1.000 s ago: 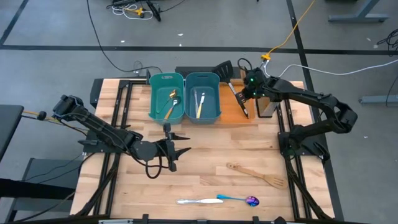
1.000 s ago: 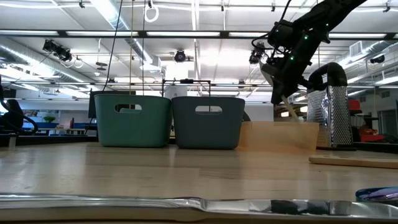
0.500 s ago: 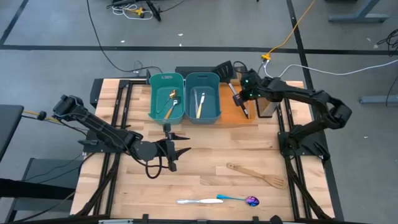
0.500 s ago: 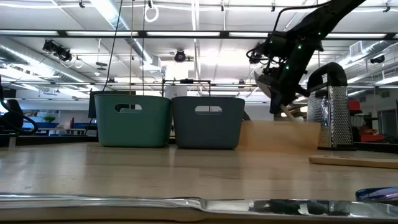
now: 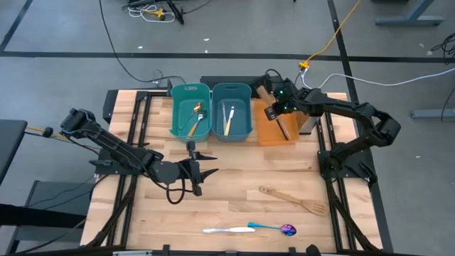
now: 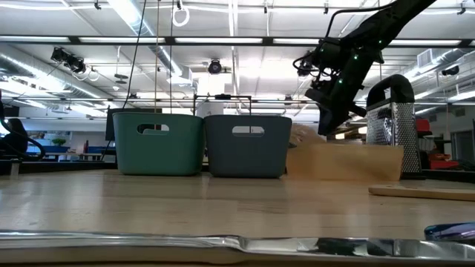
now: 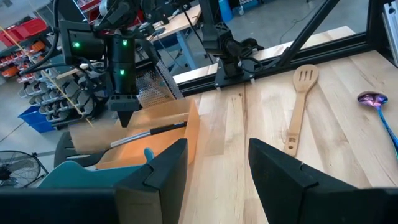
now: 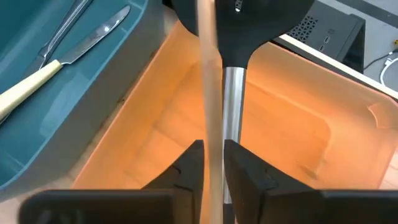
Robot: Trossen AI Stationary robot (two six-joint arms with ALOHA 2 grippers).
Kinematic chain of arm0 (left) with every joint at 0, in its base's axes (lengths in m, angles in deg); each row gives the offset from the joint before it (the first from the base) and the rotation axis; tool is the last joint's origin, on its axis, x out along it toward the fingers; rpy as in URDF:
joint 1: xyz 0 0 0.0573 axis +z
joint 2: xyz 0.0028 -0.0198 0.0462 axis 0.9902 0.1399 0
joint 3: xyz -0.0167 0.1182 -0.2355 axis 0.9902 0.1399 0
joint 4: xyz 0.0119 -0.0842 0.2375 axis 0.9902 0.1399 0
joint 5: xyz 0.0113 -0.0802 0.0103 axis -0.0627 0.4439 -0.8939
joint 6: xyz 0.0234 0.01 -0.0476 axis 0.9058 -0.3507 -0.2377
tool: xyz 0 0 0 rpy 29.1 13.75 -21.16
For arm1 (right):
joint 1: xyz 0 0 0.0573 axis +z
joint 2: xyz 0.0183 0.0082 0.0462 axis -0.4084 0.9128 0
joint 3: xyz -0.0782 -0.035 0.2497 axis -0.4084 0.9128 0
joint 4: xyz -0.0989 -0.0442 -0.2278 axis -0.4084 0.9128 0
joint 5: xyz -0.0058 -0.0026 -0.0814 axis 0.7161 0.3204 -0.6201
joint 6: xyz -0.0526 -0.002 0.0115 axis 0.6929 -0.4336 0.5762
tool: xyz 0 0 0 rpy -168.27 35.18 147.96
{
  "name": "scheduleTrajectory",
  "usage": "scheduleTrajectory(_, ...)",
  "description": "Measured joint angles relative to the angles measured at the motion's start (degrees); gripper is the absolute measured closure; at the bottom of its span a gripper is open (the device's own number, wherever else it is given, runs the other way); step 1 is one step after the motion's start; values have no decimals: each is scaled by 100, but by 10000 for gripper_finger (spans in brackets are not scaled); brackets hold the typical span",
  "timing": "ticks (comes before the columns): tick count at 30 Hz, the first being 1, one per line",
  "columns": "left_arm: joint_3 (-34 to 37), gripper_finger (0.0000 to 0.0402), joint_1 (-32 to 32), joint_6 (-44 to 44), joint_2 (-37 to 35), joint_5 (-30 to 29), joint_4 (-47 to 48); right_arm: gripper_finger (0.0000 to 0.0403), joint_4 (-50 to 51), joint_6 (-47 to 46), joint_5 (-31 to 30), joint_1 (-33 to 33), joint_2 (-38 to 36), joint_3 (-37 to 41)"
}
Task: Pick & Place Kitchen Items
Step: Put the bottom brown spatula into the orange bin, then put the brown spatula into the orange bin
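Your right gripper [image 8: 211, 163] is letting go of the pale wooden spatula [image 8: 209, 93], directly above the orange tray [image 5: 264, 134]. Its long axis runs along the black slotted spatula [image 8: 231, 112] lying below (your left gripper [image 7: 211, 165] waits released, well apart).

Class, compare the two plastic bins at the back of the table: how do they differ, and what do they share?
Colour: the left bin is green-teal, while the right bin is a greyer blue. Contents: the left bin holds a gold spoon, while the right bin holds a cream-handled knife. Shared: same shape and size, upright, side by side, each with a handle slot.
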Motion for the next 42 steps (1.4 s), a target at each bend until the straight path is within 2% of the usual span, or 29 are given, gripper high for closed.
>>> scheduleTrajectory(5,0,225,0,0,0,1,0,305,-153,0,-3,0,0,0)
scheduleTrajectory(13,0,225,0,1,0,1,1,300,-601,87,186,28,0,0)
scheduleTrajectory(25,0,225,0,-56,0,1,51,321,-1214,83,2667,565,-11,0)
scheduleTrajectory(29,-2,225,0,-243,0,1,141,329,-1698,-216,3760,931,-14,0)
scheduleTrajectory(31,-2,225,0,-291,0,1,192,333,-2033,-354,4027,1211,-65,2)
scheduleTrajectory(35,-4,225,0,-404,0,1,292,341,-2524,-451,3957,1862,-342,2)
scheduleTrajectory(42,-4,225,0,-452,0,5,350,356,-2715,-292,2932,2931,-1023,2)
